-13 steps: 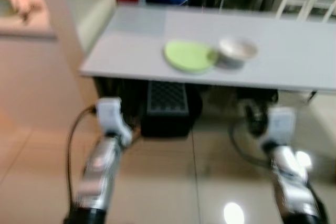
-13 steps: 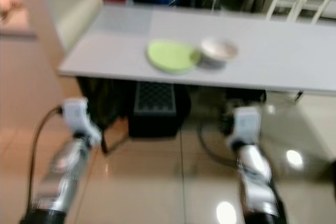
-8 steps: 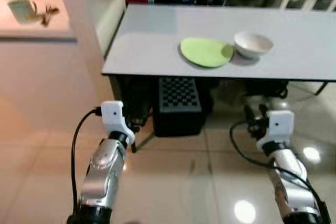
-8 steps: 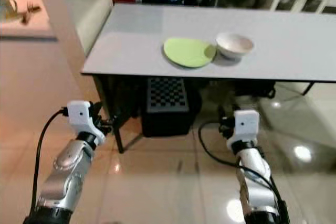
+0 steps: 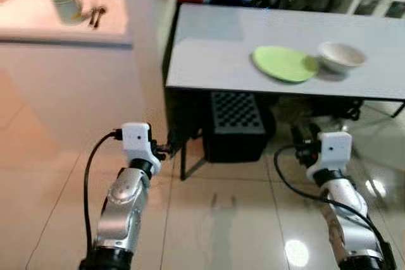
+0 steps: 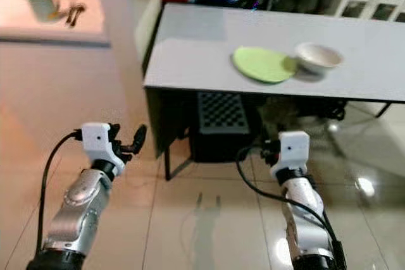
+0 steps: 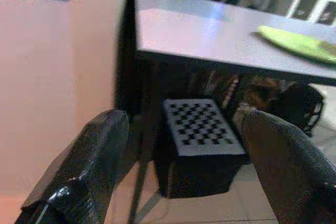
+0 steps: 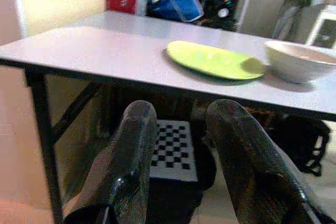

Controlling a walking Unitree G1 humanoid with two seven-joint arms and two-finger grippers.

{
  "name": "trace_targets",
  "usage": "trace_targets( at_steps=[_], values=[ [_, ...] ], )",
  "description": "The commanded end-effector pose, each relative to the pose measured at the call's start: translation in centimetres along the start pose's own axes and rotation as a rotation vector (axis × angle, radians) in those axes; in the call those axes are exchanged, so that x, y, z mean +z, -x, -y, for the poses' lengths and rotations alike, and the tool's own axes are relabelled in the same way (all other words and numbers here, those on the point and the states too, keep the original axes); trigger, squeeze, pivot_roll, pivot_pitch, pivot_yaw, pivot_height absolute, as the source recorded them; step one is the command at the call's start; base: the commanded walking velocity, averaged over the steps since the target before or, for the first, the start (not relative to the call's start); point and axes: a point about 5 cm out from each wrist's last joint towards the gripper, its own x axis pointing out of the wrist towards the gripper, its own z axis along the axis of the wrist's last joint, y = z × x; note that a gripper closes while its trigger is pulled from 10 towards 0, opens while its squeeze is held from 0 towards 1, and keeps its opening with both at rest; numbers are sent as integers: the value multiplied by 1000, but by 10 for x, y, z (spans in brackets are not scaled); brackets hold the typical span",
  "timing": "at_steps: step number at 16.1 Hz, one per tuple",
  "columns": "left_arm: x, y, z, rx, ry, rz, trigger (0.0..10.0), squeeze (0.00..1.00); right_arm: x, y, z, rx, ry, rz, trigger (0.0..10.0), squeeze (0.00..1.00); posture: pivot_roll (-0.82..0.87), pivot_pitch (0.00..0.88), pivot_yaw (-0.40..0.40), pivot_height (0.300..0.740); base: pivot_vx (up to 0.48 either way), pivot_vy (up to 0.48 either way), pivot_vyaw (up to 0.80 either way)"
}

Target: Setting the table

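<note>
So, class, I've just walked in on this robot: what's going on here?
Nothing is being handled yet. The robot stands on the tiled floor short of a grey table, both arms held out low and empty. The left end effector is open; the right end effector has a narrow gap. On the table a green plate lies beside a white bowl. A mug and cutlery sit on a counter to the left.

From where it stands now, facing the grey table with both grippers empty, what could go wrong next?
1. The green plate and white bowl sit close to the table's near edge, the bowl against the plate; a clumsy reach could push either off.
2. The left gripper and right gripper are at about tabletop height, so moving forward without raising them may hit the edge or the leg.
3. The checkered box and bags under the table could obstruct its feet.
</note>
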Motion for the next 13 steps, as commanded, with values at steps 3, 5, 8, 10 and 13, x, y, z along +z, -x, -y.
trace_targets(
  at_steps=[3,5,8,10,13],
  values=[
    [3,0,0,14,-24,15,10000,0,0,0,4,-7,7,-9,10000,0,-5,0,-40,740,0,0,0],
    [2,0,-1,24,-22,16,10000,0,-1,1,4,-3,8,-11,10000,0,-5,0,-39,740,384,0,0],
    [3,-1,-5,35,-26,17,10000,0,-2,0,3,1,11,-16,10000,0,-2,0,-43,740,458,0,0],
    [3,-2,-4,33,-35,21,10000,0,-2,-1,3,4,13,-18,10000,0,-1,0,-46,740,454,0,0],
    [3,-1,-3,29,-42,23,10000,0,-3,-1,4,8,15,-18,10000,0,-2,0,-46,740,447,0,0]
  ],
)
